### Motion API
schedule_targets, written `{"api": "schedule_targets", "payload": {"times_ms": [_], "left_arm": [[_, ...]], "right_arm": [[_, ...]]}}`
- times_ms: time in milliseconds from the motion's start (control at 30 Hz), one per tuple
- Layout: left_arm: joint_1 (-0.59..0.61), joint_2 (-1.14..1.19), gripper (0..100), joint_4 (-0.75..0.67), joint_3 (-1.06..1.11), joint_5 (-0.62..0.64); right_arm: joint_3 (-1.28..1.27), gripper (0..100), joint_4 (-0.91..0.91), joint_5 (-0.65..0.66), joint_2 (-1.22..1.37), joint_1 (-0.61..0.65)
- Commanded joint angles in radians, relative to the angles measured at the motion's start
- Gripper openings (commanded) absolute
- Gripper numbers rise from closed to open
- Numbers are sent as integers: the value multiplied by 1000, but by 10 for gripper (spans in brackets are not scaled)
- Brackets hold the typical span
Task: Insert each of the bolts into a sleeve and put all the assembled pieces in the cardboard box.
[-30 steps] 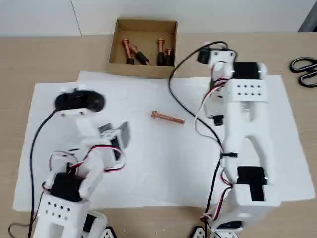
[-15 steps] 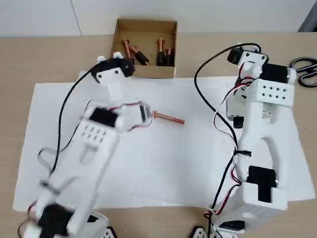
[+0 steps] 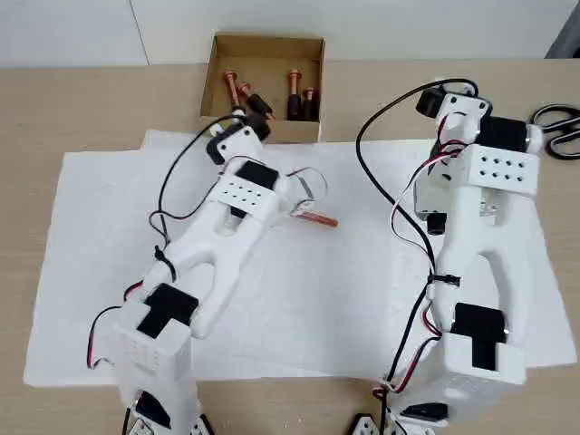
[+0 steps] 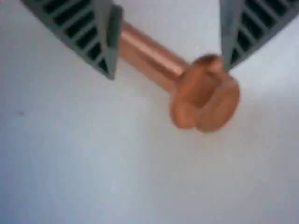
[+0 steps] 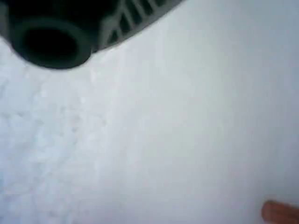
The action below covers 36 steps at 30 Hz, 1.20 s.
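— Smooth, softly glossy metal on the copper-coloured flanged bolt; matt, ribbed grey plastic on the fingers of the left claw.

— Matt finish on the black tubular sleeve, plastic or rubber, hard to tell. Matt, finely pebbled surface on the white foam-like sheet.

— Dull, papery look on the brown cardboard box; smooth, low sheen on the pale wooden worktop.

Light wooden table. A white sheet covers most of the middle and reaches close to the near edge. The cardboard box stands toward the far edge, touching the sheet's far border. Scissors lie at the right edge.
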<state>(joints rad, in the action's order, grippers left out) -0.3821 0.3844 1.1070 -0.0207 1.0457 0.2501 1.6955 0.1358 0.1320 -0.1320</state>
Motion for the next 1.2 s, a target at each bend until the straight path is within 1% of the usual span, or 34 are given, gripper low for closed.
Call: {"api": "schedule_targets", "payload": {"times_ms": [0, 133, 333, 533, 667, 733, 800, 967, 1067, 1133, 1167], "left_arm": [[-20, -3, 141, 28, -73, 40], [-20, 3, 141, 29, -74, 106], [-20, 8, 141, 29, -74, 110], [-20, 94, 141, -6, -81, 114], [-20, 106, 137, -2, -101, 141], [-20, 103, 97, -6, -102, 143], [-20, 106, 11, -6, -110, 141], [-21, 104, 6, -3, -113, 141], [-25, 101, 6, 3, -125, 123], [-25, 92, 6, 52, -168, 54], [-23, 78, 6, 101, -202, 3]], "right_arm": [[55, 4, -2, -2, -7, -5], [55, 4, -2, -3, -7, -2], [54, 4, -2, -3, -7, -2], [54, 4, -2, -3, -7, -2], [52, 4, -2, -3, -7, -5], [52, 4, -2, -3, -7, -5], [52, 4, -2, -3, -7, -5], [52, 4, -2, -3, -5, -5], [52, 4, -2, -3, -2, -5], [52, 4, -2, -3, -1, -5], [52, 4, -2, -3, -1, -5]]}}
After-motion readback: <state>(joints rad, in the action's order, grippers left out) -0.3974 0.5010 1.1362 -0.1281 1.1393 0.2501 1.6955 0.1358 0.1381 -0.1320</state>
